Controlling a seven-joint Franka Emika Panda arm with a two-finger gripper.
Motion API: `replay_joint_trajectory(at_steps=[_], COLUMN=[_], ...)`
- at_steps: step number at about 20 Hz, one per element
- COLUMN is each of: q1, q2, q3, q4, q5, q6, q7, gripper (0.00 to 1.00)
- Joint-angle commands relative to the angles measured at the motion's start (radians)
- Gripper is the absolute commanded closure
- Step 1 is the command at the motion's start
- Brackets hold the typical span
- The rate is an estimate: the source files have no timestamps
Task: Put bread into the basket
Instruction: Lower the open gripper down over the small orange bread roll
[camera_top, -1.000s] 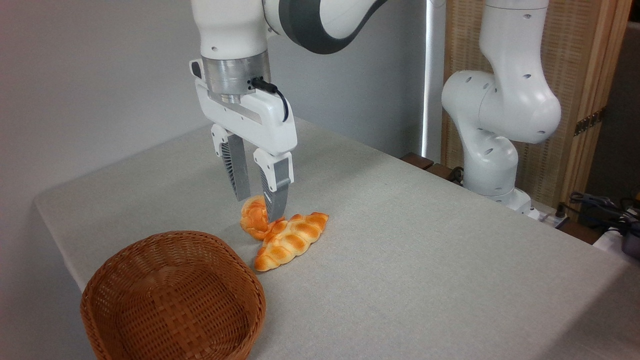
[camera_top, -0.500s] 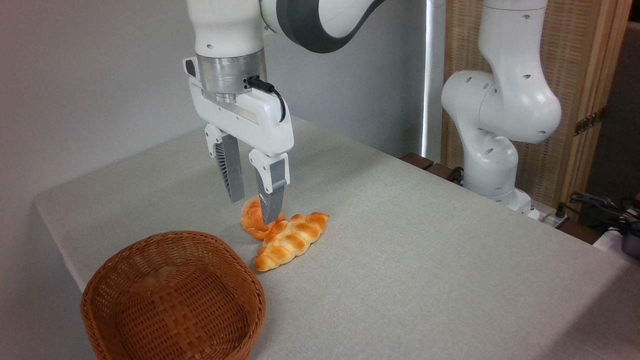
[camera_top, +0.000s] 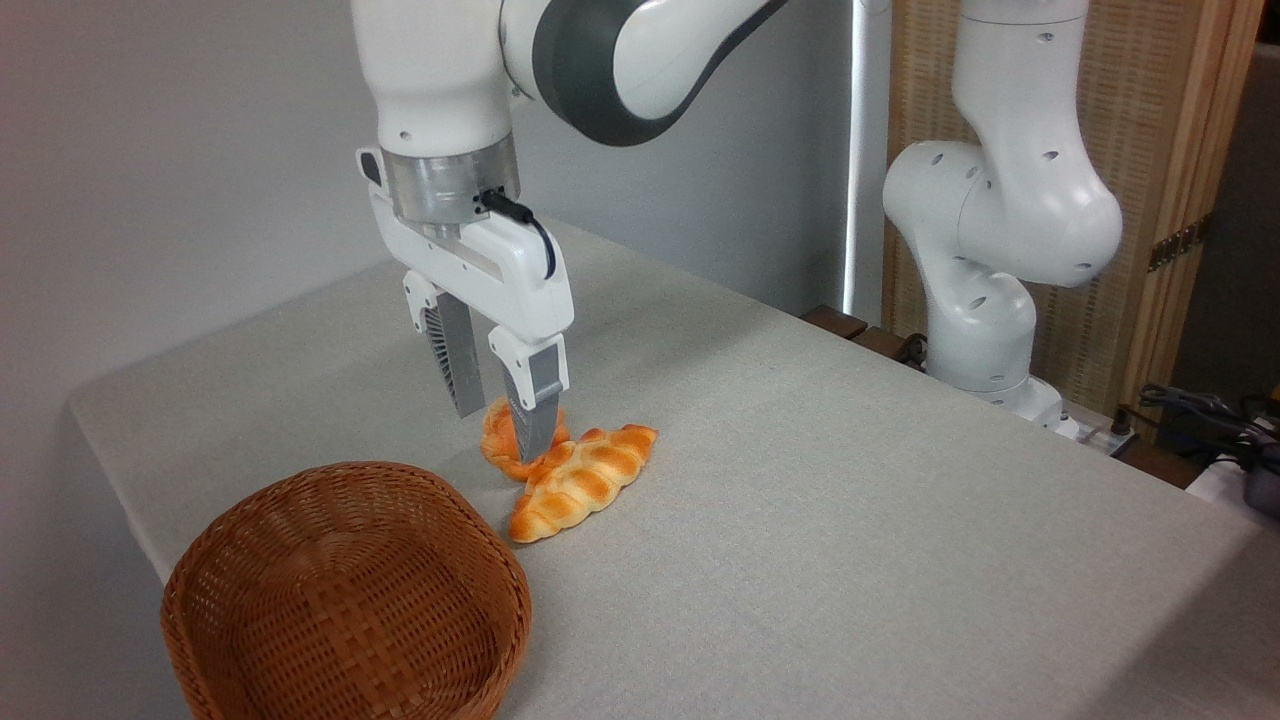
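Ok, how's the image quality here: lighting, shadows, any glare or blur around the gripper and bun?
Camera view: soft, even light; only faint shadows beneath the gripper and loaf. Bright vertical strip of glare at the wall edge behind the arm. Bun, loaf and basket are sharp, with no motion blur; the bun is half hidden by a finger.

We see a braided loaf lying golden and pointed-ended near the middle of the grey cloth-covered surface. At two o'clock from it stands a wood-framed woven screen, and at three o'clock dark cables lie past the surface's edge.
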Motion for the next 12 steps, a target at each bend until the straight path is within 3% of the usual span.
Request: replay_joint_trajectory(at_steps=[1, 4, 11, 12], q1=[-0.027, -0.055, -0.058, -0.058], q2=[0.014, 0.014, 0.007, 0.007], q3=[0.001, 0.001, 0.0, 0.001], q4=[0.02, 0.011, -0.014, -0.025], q5=[-0.004, -0.004, -0.02, -0.045], q6=[-0.011, -0.023, -0.019, -0.008], q7=[-0.004, -0.01, -0.124, -0.136], gripper=[0.0, 0.0, 0.0, 0.0])
